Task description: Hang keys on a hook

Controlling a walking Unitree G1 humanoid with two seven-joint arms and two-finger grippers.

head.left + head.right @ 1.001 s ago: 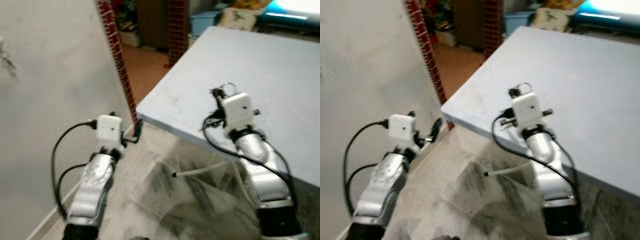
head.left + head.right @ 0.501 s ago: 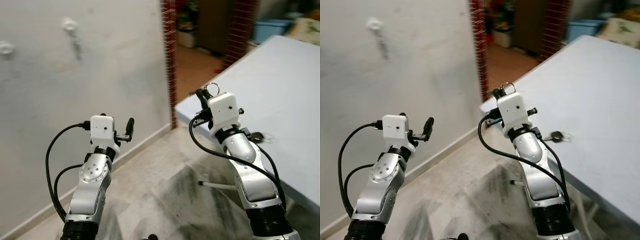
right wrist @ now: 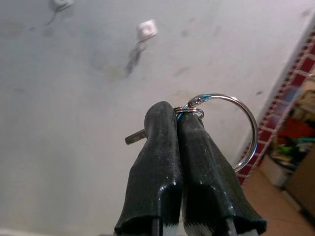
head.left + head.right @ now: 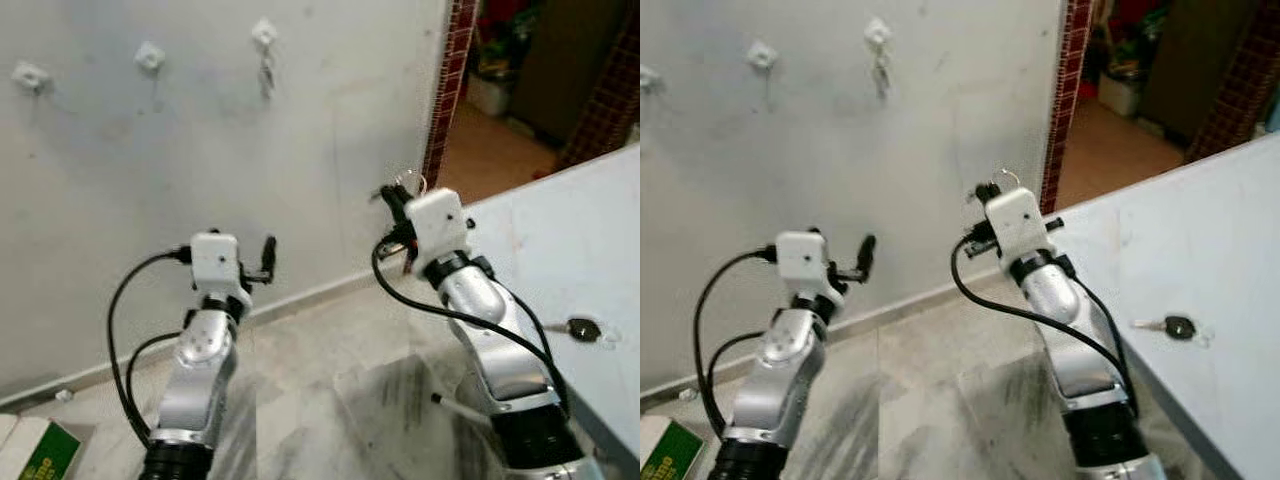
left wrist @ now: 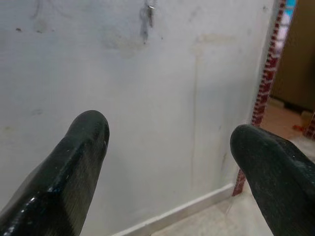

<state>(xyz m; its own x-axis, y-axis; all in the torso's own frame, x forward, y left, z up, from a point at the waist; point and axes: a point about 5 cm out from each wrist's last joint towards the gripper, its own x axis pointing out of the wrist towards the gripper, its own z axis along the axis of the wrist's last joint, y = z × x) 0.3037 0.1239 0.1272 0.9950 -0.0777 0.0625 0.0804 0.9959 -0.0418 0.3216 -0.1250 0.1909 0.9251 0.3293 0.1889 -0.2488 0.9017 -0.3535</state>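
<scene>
Right gripper [image 3: 177, 115]: fingers pressed together, pinching a key ring [image 3: 239, 129] at its rim, with the loop standing clear to one side of the fingertips and a key blade poking out on the other side. Raised at chest height in the head views, at the right of the scene, beside the near-left corner of a pale table [image 4: 1200, 240]. Pointed at the white wall [image 4: 330, 130], still well apart from it.

Up on that wall, a row of small white hooks: far left hook [image 4: 28, 74], middle hook [image 4: 149, 55], right hook [image 4: 263, 32]. Right hook already carrying something thin and dangling, too small to name with certainty. Middle hook apparently bare.

Key relation: hooks lying up, farther off and to the left of the held ring; ring loop roughly upright and facing the wall, as judged from the right wrist view, so probably fit to slip over a peg once lifted and carried forward.

Left gripper [image 4: 268, 262]: fingers spread wide, empty, held lower at the left of the scene. Closer to the hooks sideways, yet idle; ring in the right one, so the reach likely falls to the right arm.

A second key [image 4: 1177, 326] lying on the table, off to the right, untouched.
</scene>
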